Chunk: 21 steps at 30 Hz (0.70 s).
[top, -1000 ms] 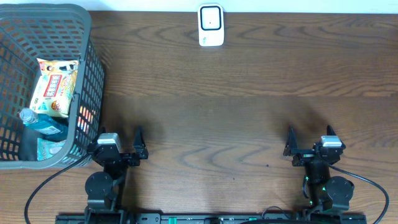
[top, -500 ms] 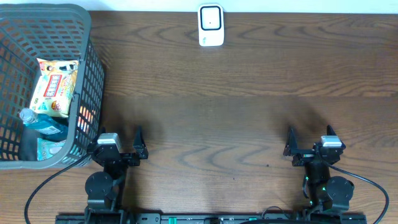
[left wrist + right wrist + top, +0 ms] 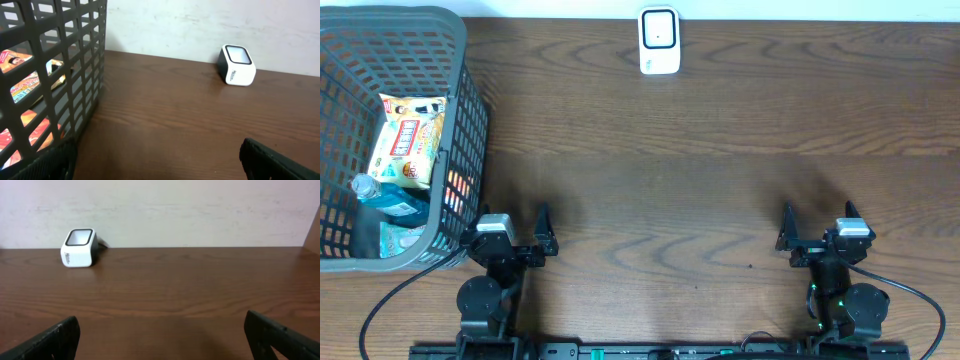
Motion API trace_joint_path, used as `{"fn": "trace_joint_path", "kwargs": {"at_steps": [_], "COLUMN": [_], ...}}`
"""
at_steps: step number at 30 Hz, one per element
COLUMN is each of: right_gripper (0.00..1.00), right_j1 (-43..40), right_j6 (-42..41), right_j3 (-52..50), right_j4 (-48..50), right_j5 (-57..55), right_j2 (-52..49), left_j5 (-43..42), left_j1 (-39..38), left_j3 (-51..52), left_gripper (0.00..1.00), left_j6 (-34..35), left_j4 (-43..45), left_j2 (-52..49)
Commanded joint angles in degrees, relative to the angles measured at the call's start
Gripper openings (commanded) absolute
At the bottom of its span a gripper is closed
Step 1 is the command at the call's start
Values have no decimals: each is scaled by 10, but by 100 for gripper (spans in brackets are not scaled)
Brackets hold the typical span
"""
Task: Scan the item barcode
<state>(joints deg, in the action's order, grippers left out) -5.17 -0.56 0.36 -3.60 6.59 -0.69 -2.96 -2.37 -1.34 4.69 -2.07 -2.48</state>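
The items lie in a dark mesh basket (image 3: 470,120) at the table's left: a yellow snack packet (image 3: 408,138) and a blue bottle (image 3: 388,200) below it. Against the back wall stands a small white barcode scanner (image 3: 659,42), also visible in the left wrist view (image 3: 237,65) and the right wrist view (image 3: 79,247). My left gripper (image 3: 510,216) rests open at the near edge, just right of the basket's corner, with nothing between its fingers (image 3: 280,160). My right gripper (image 3: 817,214) is open and empty at the near right, well away from both basket and scanner.
The basket wall (image 3: 60,55) fills the left of the left wrist view, colourful packets (image 3: 22,87) showing through its mesh. Bare brown wooden table (image 3: 700,180) stretches between the grippers and the scanner. A pale wall (image 3: 200,210) bounds the far edge.
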Motion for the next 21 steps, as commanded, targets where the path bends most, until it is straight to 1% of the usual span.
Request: {"fn": "trace_joint_path", "kwargs": {"at_steps": [1, 4, 6, 8, 10, 11, 12, 13, 14, 15, 16, 17, 19, 21], "right_gripper": [99, 99, 99, 99, 99, 99, 99, 99, 99, 99, 99, 99, 99, 99], "right_j1": [3, 3, 3, 3, 3, 3, 3, 3, 3, 3, 3, 3, 3, 3], "right_j6": [9, 9, 9, 9, 9, 9, 9, 9, 9, 9, 9, 9, 9, 9], "right_j3": [0, 0, 0, 0, 0, 0, 0, 0, 0, 0, 0, 0, 0, 0], "right_j4": [-2, -2, -2, -2, -2, -2, -2, -2, -2, -2, -2, -2, -2, -2], "right_j5": [-6, -6, -6, -6, -6, -6, -6, -6, -6, -6, -6, -6, -6, -6], "right_j2": [3, 3, 3, 3, 3, 3, 3, 3, 3, 3, 3, 3, 3, 3], "left_j5": [10, -73, -100, -101, -101, -101, -101, -101, -101, -101, -96, -47, -17, -15], "left_j1": [-2, -2, -2, -2, -2, -2, -2, -2, -2, -2, -2, -2, -2, -2], "left_j3": [11, 2, -14, -37, -82, -143, -168, -224, -259, -324, -361, -490, -616, -734], "left_gripper": [98, 98, 98, 98, 98, 98, 98, 98, 98, 97, 98, 98, 98, 98], "left_j6": [13, 14, 14, 14, 17, 18, 18, 18, 18, 19, 21, 47, 50, 48], "left_j4": [-8, 0, 0, 0, 0, -8, -13, -28, -41, -70, -93, -201, -306, -384], "left_j2": [4, 4, 4, 4, -1, -24, -39, -77, -103, -155, -184, -283, -372, -450]}}
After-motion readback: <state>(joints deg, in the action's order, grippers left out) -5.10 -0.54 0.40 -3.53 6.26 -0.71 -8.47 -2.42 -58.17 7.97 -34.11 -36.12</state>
